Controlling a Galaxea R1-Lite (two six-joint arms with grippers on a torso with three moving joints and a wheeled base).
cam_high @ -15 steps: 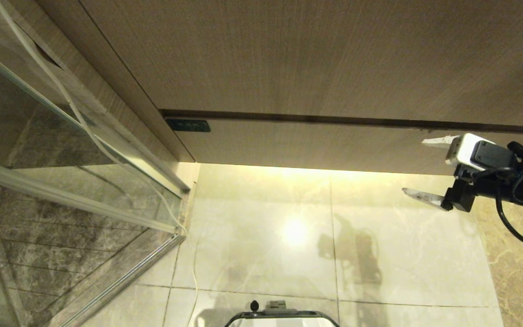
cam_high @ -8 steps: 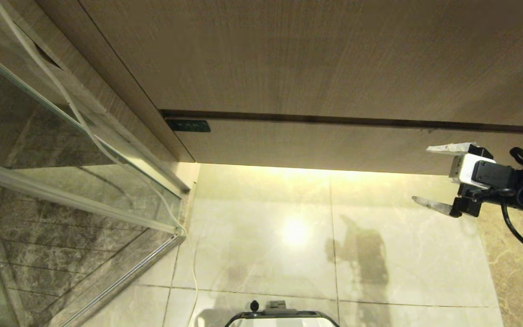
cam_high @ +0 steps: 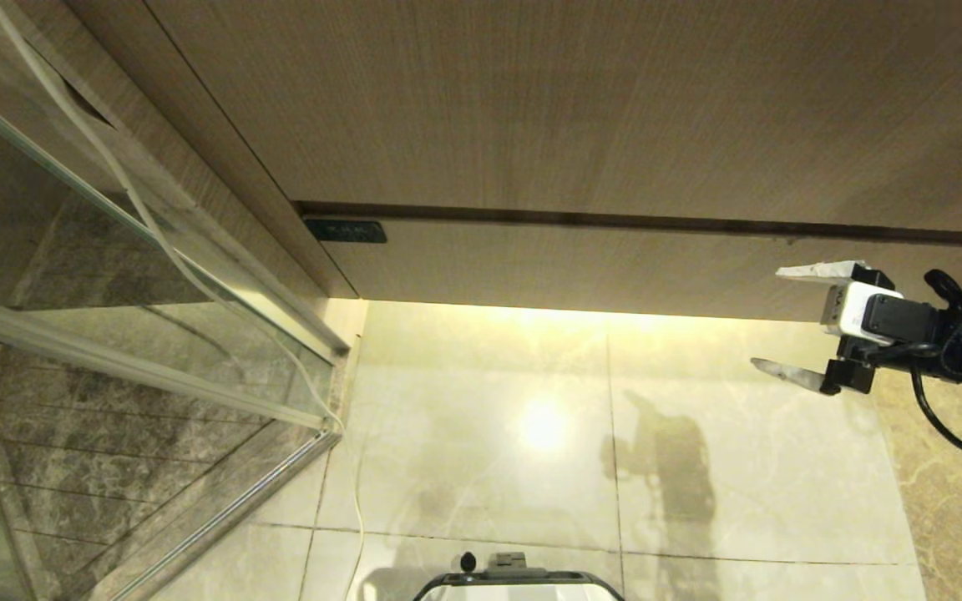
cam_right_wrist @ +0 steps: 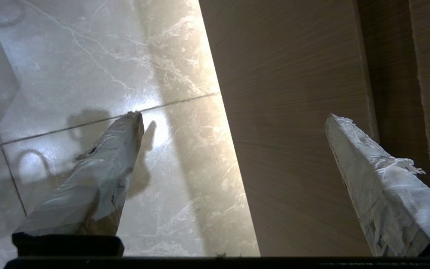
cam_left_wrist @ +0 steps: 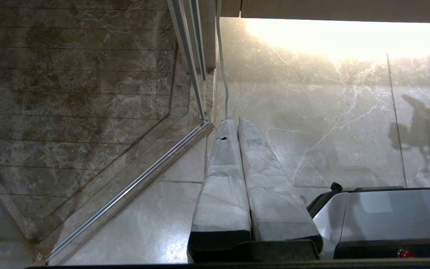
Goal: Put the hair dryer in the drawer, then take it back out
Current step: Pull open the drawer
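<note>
Nearest the robot, its own base (cam_high: 518,582) is showing at the bottom edge of the head view, standing on the pale marble floor (cam_high: 481,467). The left claw (cam_left_wrist: 237,127) is hanging parked beside that base, its two wrapped fingers (cam_left_wrist: 222,175) pressed together and holding nothing. A thin white cable (cam_high: 356,501) is trailing down the floor just left of the base, beside the glass screen (cam_high: 113,317) at the left.

Farther off, at the right edge, the right claw (cam_high: 790,321) is hovering above the floor with its jaws spread wide and nothing between them. One wrapped finger (cam_right_wrist: 371,179) is lying close to the shut drawer (cam_high: 615,267); the other (cam_right_wrist: 95,175) is over the tile. Contact with the wood cannot be confirmed.

Farthest, the tall wood panel (cam_high: 573,100) is rising above the drawer, a dark gap dividing them.

The hair dryer is not appearing in any view, and its place cannot be stated.

Risks, as judged:
- The drawer front is flat and without a handle. A finger hooking its edge poorly is likely to slip off, or to scrape the veneer.
- The claw is working at the far right of the front; an off-centre pull is liable to skew the drawer and jam it.
- The loose cable is lying near the base and could be snagged by any driving.
</note>
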